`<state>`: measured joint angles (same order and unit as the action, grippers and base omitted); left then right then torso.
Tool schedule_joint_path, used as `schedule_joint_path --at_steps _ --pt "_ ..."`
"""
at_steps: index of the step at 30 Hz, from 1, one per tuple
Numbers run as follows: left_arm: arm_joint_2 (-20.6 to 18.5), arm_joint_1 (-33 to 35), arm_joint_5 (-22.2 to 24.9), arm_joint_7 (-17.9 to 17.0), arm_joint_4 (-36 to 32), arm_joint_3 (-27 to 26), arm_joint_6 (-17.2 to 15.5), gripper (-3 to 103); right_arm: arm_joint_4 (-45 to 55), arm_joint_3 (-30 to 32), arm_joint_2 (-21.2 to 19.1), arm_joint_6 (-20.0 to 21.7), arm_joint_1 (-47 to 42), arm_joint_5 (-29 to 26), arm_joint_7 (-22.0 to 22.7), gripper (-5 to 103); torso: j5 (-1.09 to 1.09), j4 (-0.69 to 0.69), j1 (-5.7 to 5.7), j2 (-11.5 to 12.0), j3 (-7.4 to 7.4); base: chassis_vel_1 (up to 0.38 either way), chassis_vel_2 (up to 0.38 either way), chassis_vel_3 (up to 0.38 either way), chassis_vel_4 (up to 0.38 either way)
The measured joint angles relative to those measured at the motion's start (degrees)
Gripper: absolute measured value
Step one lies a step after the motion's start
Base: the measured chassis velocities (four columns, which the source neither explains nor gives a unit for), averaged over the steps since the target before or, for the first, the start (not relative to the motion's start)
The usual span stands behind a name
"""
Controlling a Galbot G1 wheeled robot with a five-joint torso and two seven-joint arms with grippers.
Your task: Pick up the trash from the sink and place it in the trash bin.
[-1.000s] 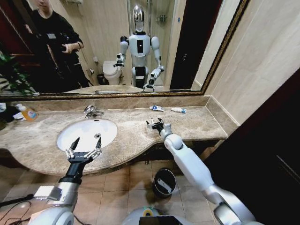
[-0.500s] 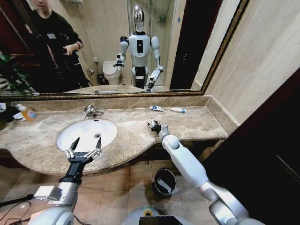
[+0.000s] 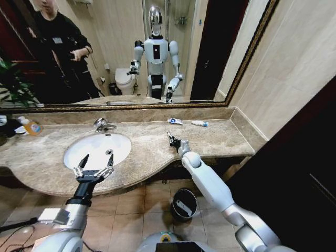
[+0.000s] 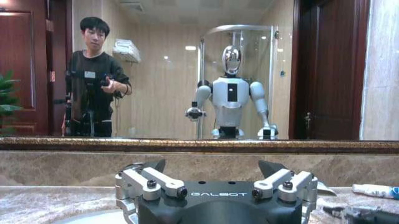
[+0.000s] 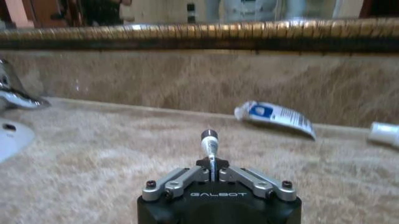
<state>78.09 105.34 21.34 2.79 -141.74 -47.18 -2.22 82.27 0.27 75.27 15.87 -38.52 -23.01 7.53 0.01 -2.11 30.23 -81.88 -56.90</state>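
Looking down from the head camera, the right gripper (image 3: 171, 139) sat low over the beige-brown marble countertop (image 3: 220, 137), fingers pressed together on a thin dark-tipped stick (image 3: 169, 136); two white-and-blue tubes (image 3: 176, 121) lay beyond it by the back wall — well apart from it. The left gripper (image 3: 94, 163) hovered spread at the white oval porcelain sink (image 3: 97, 148). The round black trash bin (image 3: 184, 203) stood on the floor below.

From the right wrist camera, the stick (image 5: 209, 140) stood pinched between the closed fingers, the nearer tube (image 5: 275, 116) ahead.
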Motion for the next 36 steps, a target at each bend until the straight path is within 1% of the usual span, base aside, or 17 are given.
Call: schedule_joint_path --at_steps 4,6,9,10,11,13,15,18,19,23,24,26,28,29,31,33,36 --pt "0.0 0.0 0.0 0.0 0.0 0.0 0.0 100 6.8 1.2 -2.1 0.2 -2.6 0.0 1.3 3 -0.01 0.0 0.0 0.0 0.0 0.0 0.0 0.0 0.0" --pt "0.0 0.0 0.0 0.0 0.0 0.0 0.0 100 7.7 1.4 -2.6 0.2 -3.0 0.0 1.5 3 -0.01 0.0 0.0 0.0 0.0 0.0 0.0 0.0 0.0" --pt "0.0 0.0 0.0 0.0 0.0 0.0 0.0 100 17.2 3.8 -6.8 1.5 -8.6 -2.0 3.2 3 0.02 0.01 -0.01 0.0 0.0 0.0 0.0 0.0 0.0" --pt "0.0 0.0 0.0 0.0 0.0 0.0 0.0 100 17.2 3.8 -6.8 1.5 -8.6 -2.0 3.2 3 0.02 0.01 -0.01 0.0 0.0 0.0 0.0 0.0 0.0" --pt "0.0 0.0 0.0 0.0 0.0 0.0 0.0 100 20.4 4.8 -8.1 1.9 -10.6 -2.8 3.2 3 0.02 -0.01 0.0 0.0 0.0 0.0 0.0 0.0 0.0" --pt "0.0 0.0 0.0 0.0 0.0 0.0 0.0 100 28.9 7.1 -11.1 2.4 -17.7 -5.0 3.8 3 0.0 0.03 -0.01 0.0 0.01 0.0 0.0 0.0 0.0" --pt "0.0 0.0 0.0 0.0 0.0 0.0 0.0 100 30.8 7.7 -11.7 2.5 -19.5 -5.4 4.1 3 0.0 0.01 -0.01 0.0 0.01 0.0 0.0 0.0 0.0" --pt "0.0 0.0 0.0 0.0 0.0 0.0 0.0 100 39.5 11.5 -13.5 1.7 -31.7 -4.2 5.1 3 0.01 0.0 -0.01 0.0 0.01 0.0 0.0 0.0 0.0" --pt "0.0 0.0 0.0 0.0 0.0 0.0 0.0 100 39.5 11.5 -13.5 1.7 -31.7 -4.2 5.1 3 0.01 0.0 -0.01 0.0 0.01 0.0 0.0 0.0 0.0" --pt "0.0 0.0 0.0 0.0 0.0 0.0 0.0 100 44.1 15.3 -11.9 -2.6 -46.6 3.2 4.4 3 0.0 0.01 -0.02 0.0 0.02 0.0 0.0 0.0 0.0" --pt "0.0 0.0 0.0 0.0 0.0 0.0 0.0 100 44.1 15.3 -11.9 -2.6 -46.6 3.2 4.4 3 0.0 0.01 -0.02 0.0 0.02 0.0 0.0 0.0 0.0" --pt "0.0 0.0 0.0 0.0 0.0 0.0 0.0 100 42.7 16.2 -9.6 -5.4 -53.2 6.8 3.0 3 -0.01 0.01 -0.02 0.0 0.02 0.0 0.0 0.0 0.0" --pt "0.0 0.0 0.0 0.0 0.0 0.0 0.0 100 39.6 16.2 -7.7 -7.6 -56.1 9.5 2.2 3 0.0 0.02 -0.02 0.0 0.01 0.0 0.0 0.0 0.0" --pt "0.0 0.0 0.0 0.0 0.0 0.0 0.0 100 39.6 16.2 -7.7 -7.6 -56.1 9.5 2.2 3 0.0 0.02 -0.02 0.0 0.01 0.0 0.0 0.0 0.0" --pt "0.0 0.0 0.0 0.0 0.0 0.0 0.0 100 34.5 15.8 -5.2 -8.9 -57.1 12.3 1.4 3 -0.01 0.02 -0.02 0.0 0.01 0.0 0.0 0.0 0.0" --pt "0.0 0.0 0.0 0.0 0.0 0.0 0.0 100 32.2 15.4 -4.3 -9.1 -56.6 12.7 1.3 3 -0.01 0.01 -0.02 0.0 0.01 0.0 0.0 0.0 0.0" --pt "0.0 0.0 0.0 0.0 0.0 0.0 0.0 100 23.7 14.8 -1.4 -9.1 -52.7 13.1 1.2 3 0.0 0.0 -0.01 0.0 0.01 0.0 0.0 0.0 0.0"
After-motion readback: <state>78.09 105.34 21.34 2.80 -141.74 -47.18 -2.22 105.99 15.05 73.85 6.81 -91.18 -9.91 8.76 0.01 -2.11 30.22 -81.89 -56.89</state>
